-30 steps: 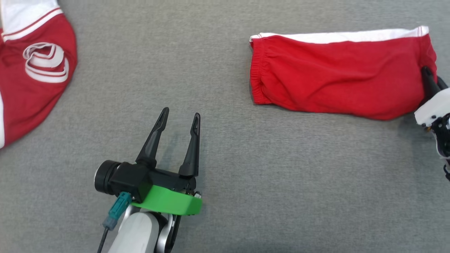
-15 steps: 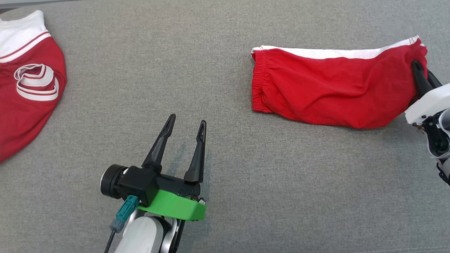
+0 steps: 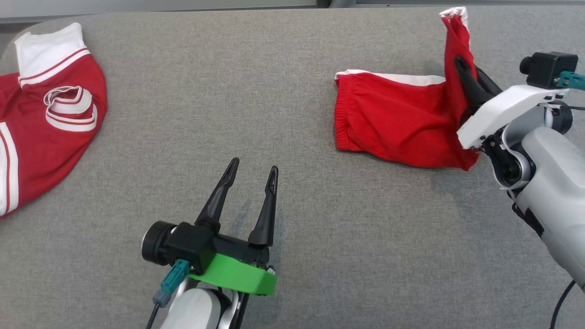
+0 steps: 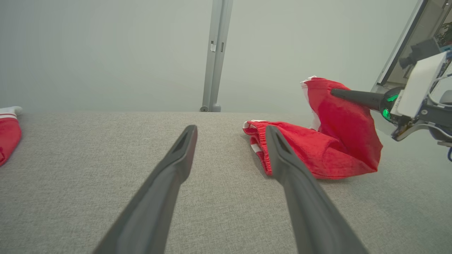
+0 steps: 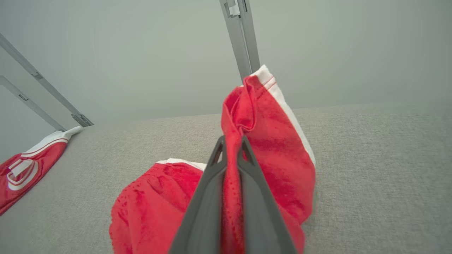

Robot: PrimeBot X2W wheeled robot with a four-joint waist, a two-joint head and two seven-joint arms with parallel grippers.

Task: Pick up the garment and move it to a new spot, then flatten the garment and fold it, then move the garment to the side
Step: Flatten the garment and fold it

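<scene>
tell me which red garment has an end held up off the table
The red shorts on the right: the right pincer is shut on one end, holding it up. The red jersey at left lies flat.

A red jersey [image 3: 45, 137] with white collar and stripes lies flat at the left end of the grey fabric-covered table [image 3: 274, 91]. Behind the table stands an upright metal post [image 4: 215, 53].

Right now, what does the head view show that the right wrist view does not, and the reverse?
Head view: the open left gripper and the right forearm. Right wrist view: up close, the red shorts pinched in the shut right gripper, and a metal post rising behind the grey table. Both: those shorts with one end lifted, the red jersey, that table.
</scene>
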